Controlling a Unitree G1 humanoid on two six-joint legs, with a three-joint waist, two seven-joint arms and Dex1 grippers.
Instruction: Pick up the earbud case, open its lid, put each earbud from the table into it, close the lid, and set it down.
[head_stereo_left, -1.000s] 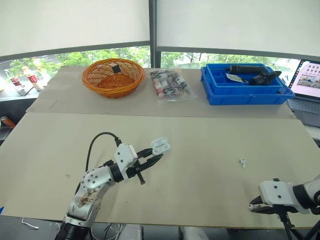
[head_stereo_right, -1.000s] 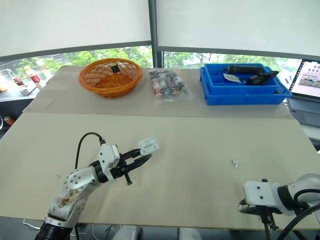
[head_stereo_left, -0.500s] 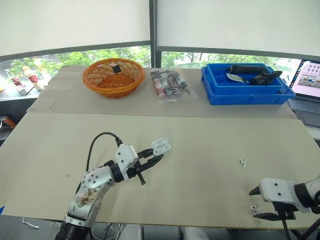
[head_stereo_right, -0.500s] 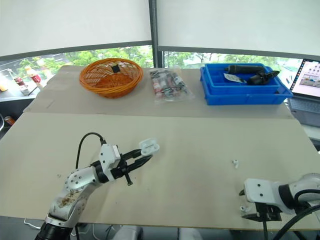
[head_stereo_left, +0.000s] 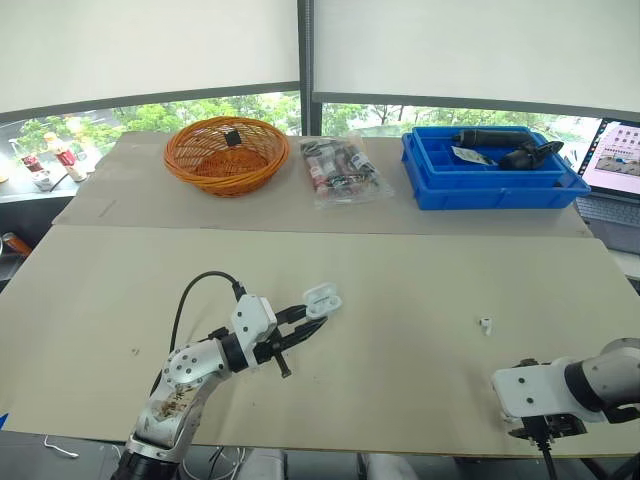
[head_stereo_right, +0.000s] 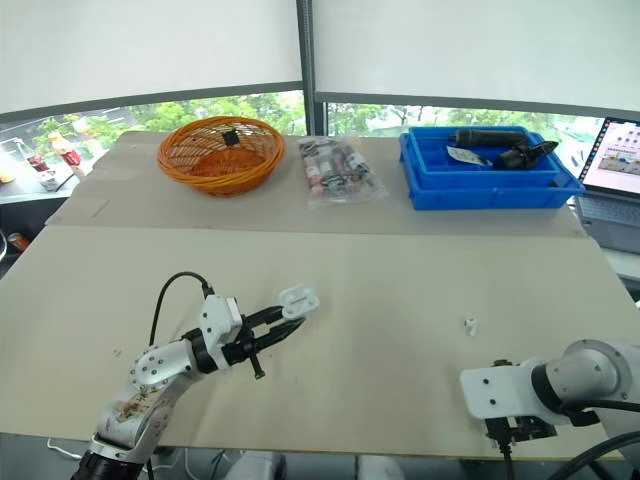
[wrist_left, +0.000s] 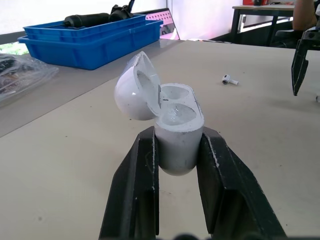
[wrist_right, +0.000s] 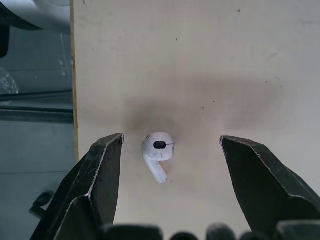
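White earbud (wrist_right: 158, 151) between spread right tool (wrist_right: 171, 139), basket (head_stereo_left: 200, 162), blue bin (head_stereo_left: 490, 192) beyond

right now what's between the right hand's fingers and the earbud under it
Only bare table either side of the earbud, in the right wrist view.

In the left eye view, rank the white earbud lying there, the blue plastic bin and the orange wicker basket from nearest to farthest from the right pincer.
From the right pincer:
1. White earbud, just ahead of it.
2. Blue plastic bin, at the far right.
3. Orange wicker basket, at the far left.
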